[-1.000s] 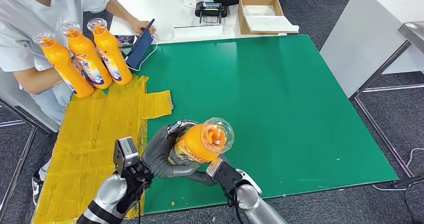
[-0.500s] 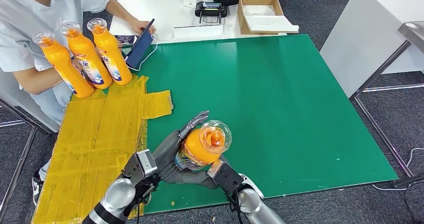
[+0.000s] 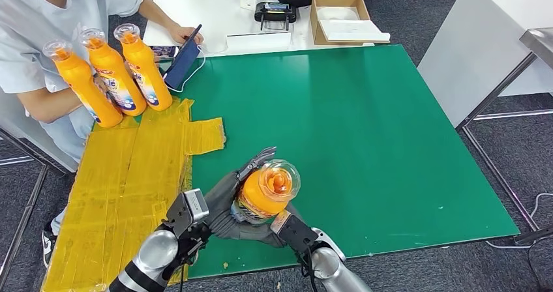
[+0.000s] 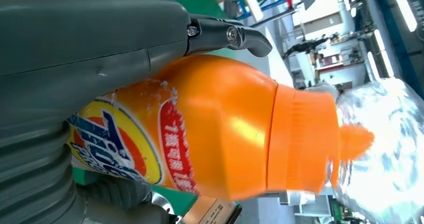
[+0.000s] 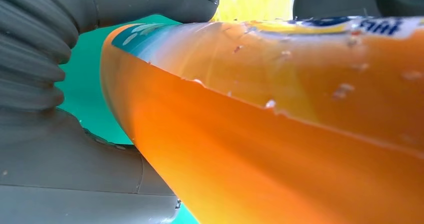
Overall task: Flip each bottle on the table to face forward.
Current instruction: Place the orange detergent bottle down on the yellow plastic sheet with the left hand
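An orange bottle (image 3: 266,194) with a clear cap is held in the air above the front edge of the green mat (image 3: 365,122), its cap toward me. My right hand (image 3: 251,231) grips its lower body from below and behind. My left hand (image 3: 225,193) lies flat against the bottle's left side, its fingers (image 3: 256,158) stretched out past it and not wrapped round. The left wrist view has the bottle (image 4: 225,129) with a blue and red label against my left hand (image 4: 75,44). In the right wrist view the bottle (image 5: 300,134) sits in my right hand (image 5: 50,159). Three more orange bottles (image 3: 116,73) stand upright at the back left.
A person (image 3: 39,38) sits at the back left, beside the three bottles, holding a tablet (image 3: 182,60). A yellow taped strip (image 3: 130,168) runs down the left of the table. Behind it a white table (image 3: 215,8) carries a cardboard box (image 3: 339,18) and a black device (image 3: 277,12).
My left hand's fingers have unwrapped from the bottle and straightened, and its wrist has swung lower and to the right. The bottle has settled slightly lower in my right hand.
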